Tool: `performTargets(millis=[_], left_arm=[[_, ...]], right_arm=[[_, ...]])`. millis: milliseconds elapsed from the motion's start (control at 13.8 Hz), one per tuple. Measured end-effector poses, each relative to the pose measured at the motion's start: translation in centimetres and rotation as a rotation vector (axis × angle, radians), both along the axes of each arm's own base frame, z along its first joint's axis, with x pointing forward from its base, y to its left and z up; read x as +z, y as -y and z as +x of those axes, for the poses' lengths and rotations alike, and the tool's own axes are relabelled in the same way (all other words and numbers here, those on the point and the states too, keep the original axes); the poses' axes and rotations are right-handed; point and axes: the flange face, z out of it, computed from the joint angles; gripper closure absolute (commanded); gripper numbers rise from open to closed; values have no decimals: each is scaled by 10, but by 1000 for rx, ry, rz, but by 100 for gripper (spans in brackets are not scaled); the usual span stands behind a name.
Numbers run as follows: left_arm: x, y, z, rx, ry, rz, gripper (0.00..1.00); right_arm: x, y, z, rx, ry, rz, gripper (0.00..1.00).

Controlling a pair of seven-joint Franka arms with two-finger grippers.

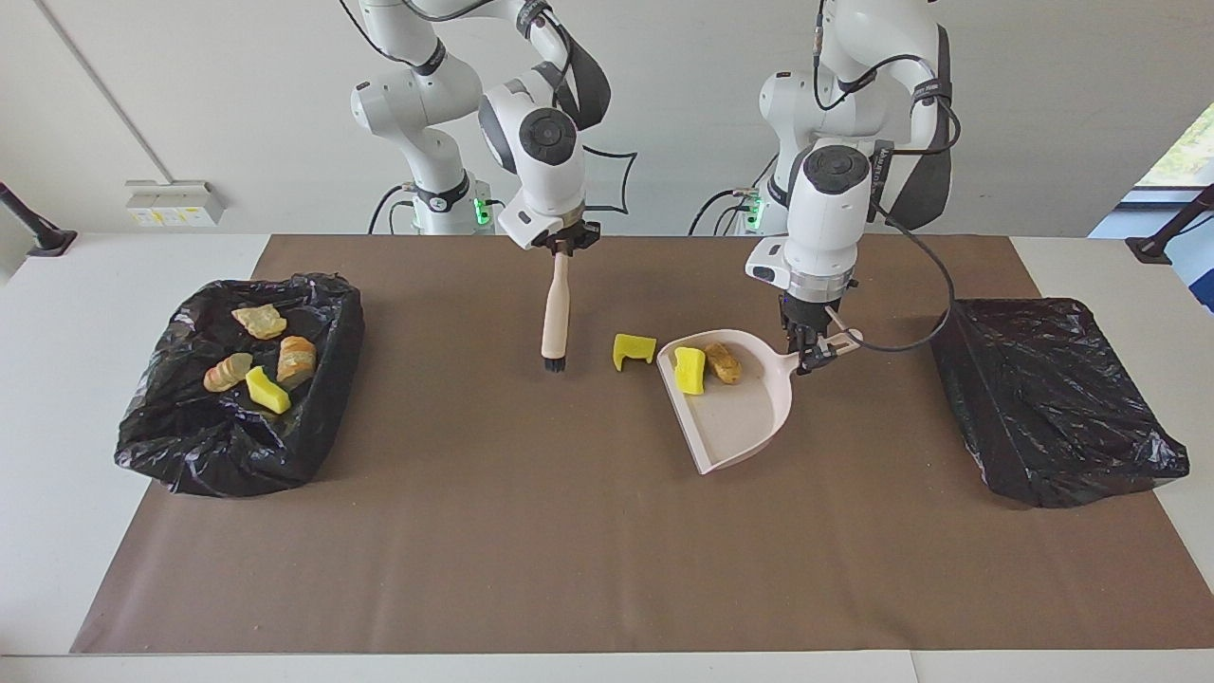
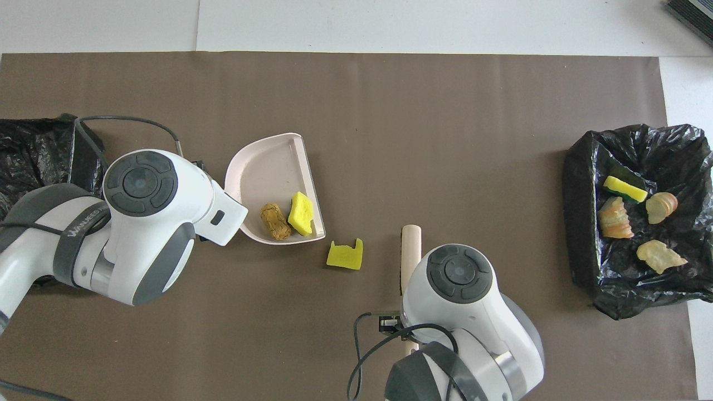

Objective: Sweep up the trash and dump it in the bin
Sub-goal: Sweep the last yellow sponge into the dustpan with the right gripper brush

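As I read it: the sponge chunk (image 1: 634, 350) looks light and soft.
Hold: none, I'd push it.
Right gripper (image 1: 565, 245): clamped on brush (image 1: 555, 313).
Left gripper (image 1: 809, 356): clamped on dustpan (image 1: 730, 417) handle.

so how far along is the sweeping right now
Done: four pieces lie in the bin. In hand: the left end effector holds the dustpan with two pieces, and the right end effector holds the brush. Left: one yellow sponge on the table, then dumping.
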Motion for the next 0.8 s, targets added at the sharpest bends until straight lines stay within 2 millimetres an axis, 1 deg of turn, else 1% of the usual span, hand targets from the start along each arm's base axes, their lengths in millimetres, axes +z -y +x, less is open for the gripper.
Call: performTargets(millis=[145, 291, 364, 509, 727, 800], left_arm=[[-14, -24, -10, 31, -16, 6, 100], [-31, -39, -21, 45, -25, 6, 100], [-40, -40, -27, 41, -32, 7, 100], [-53, -35, -37, 23, -38, 6, 100], [-55, -20, -51, -14, -32, 4, 100], [-56, -14, -55, -26, -31, 4, 100]], right_arm=[[-10, -15, -16, -13, 16, -4, 100], [-21, -29, -27, -23, 7, 0, 100], [-24, -31, -28, -33, -6, 11, 100], [-31, -36, -25, -52, -1, 33, 100], [-51, -63, -24, -58, 40, 89, 100], [-53, -71, -24, -57, 44, 102, 100]])
